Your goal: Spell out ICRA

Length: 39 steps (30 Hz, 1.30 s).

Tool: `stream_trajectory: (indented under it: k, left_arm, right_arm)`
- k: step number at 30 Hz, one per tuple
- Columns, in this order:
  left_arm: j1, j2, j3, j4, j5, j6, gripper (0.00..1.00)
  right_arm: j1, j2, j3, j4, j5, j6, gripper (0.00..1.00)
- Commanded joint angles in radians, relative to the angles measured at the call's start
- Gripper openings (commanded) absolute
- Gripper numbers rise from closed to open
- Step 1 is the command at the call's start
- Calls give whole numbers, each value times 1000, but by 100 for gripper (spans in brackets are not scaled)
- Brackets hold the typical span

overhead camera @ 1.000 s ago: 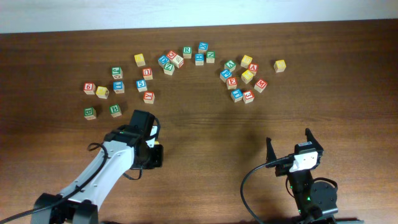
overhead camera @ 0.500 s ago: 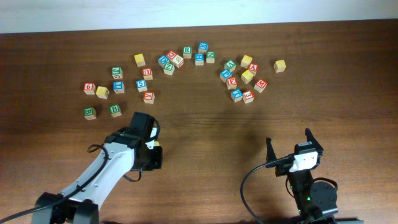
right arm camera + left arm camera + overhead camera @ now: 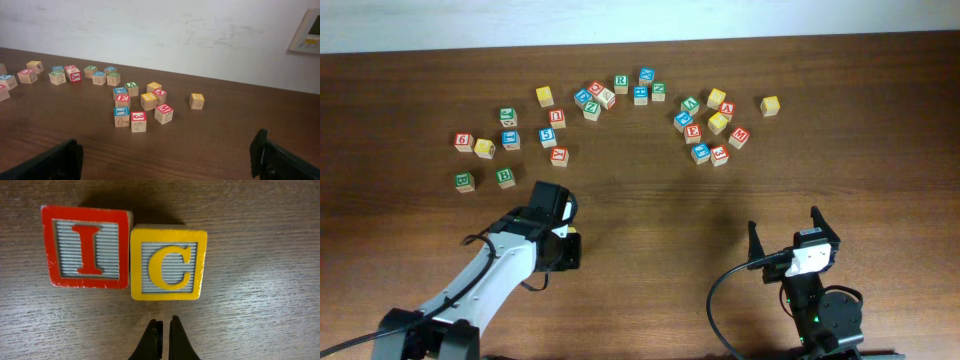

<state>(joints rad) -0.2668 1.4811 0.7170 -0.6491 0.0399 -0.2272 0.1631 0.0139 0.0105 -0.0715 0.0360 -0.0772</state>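
In the left wrist view the red-faced "I" cube and the yellow-faced "C" cube lie side by side on the table, touching. My left gripper hangs just short of the C cube, shut and holding nothing. From overhead the left gripper covers that pair, and only a yellow edge peeks out. The green "R" cube sits in the far middle cluster. The red "A" cube is in the far right cluster. My right gripper stands open near the front right, with nothing in it.
Several other letter and digit cubes are scattered along the far half of the table, such as green cubes at the left, a lone yellow cube at the right, and a red "3" cube nearest the right gripper.
The left arm has shifted very slightly towards the front. The cubes and the right arm have not moved.
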Motion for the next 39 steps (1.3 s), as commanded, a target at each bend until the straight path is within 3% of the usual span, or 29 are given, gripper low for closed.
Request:
stream_trajectory:
  k: [1, 39]
  left_arm:
    - [0, -3, -10, 9, -11, 5, 0]
    - [0, -3, -10, 47, -38, 5, 0]
  right_arm:
    - [-7, -8, -5, -8, 1, 11, 98]
    - [-7, -8, -5, -8, 1, 11, 98]
